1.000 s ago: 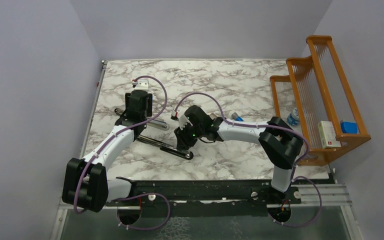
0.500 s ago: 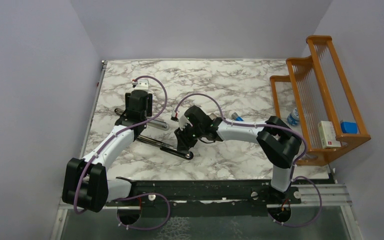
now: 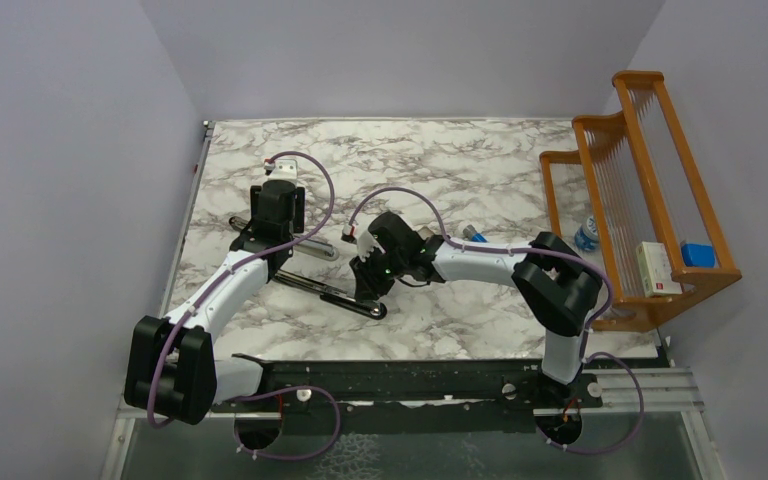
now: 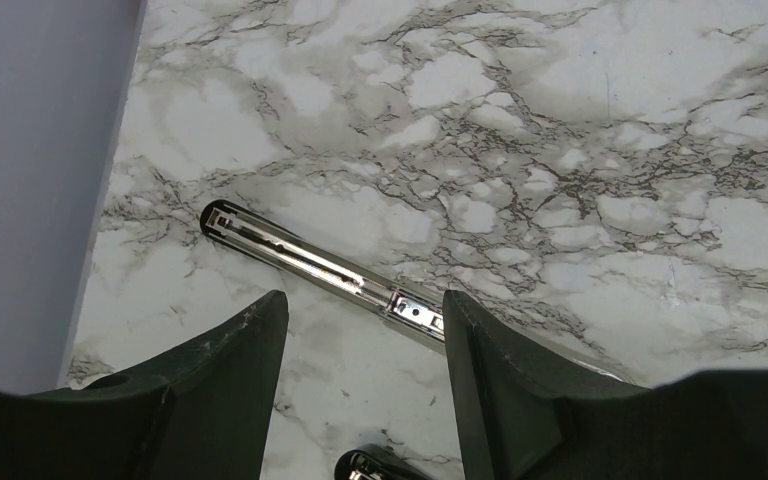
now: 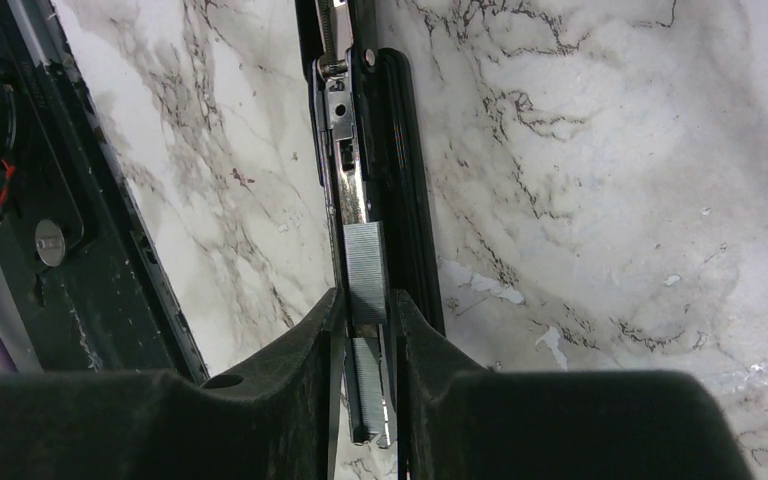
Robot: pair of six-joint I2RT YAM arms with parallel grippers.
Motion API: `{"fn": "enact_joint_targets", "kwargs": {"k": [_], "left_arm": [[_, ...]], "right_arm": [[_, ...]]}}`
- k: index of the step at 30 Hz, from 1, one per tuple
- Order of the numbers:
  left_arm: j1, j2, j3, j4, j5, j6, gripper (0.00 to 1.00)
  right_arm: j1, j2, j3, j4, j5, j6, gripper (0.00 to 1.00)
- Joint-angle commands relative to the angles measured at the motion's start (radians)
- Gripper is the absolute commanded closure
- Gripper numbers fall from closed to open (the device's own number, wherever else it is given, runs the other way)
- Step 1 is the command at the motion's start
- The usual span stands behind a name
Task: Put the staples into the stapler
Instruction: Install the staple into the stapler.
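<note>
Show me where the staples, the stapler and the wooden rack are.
staples (image 5: pixel 365 275), right wrist view, middle of the grey strip.
stapler (image 5: pixel 402 150), right wrist view, black base.
wooden rack (image 3: pixel 638 77), top view, upper crossbar.

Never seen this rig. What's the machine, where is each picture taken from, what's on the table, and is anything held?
These are two small robot arms bolted to the near edge of a marble table. The wide picture looks down from above and behind them. The other two come from a camera on each wrist, so the dark shapes at the bottom are that arm's own fingers. On the table lies a stapler, swung open into a black base and a chrome upper part. The left pincer is open above the chrome part and holds nothing. The right pincer is closed around a strip of staples that sits in the base's channel. A wooden rack stands at the right.
</note>
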Motion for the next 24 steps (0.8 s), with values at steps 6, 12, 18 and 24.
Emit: {"fn": "enact_joint_targets", "kwargs": {"k": [6, 12, 18, 24], "left_arm": [[-0.004, -0.025, 0.018, 0.014, -0.008, 0.006, 0.38], [-0.004, -0.025, 0.018, 0.014, -0.008, 0.006, 0.38], [-0.004, -0.025, 0.019, 0.014, -0.007, 0.007, 0.38], [-0.004, -0.025, 0.018, 0.016, -0.005, 0.006, 0.38]], "right_arm": [[-0.003, 0.028, 0.021, 0.001, -0.027, -0.006, 0.82], [-0.003, 0.022, 0.02, 0.002, -0.023, -0.01, 0.86], [-0.003, -0.017, 0.029, 0.003, -0.012, -0.022, 0.86], [-0.003, -0.067, 0.003, 0.046, -0.036, -0.057, 0.86]]}}
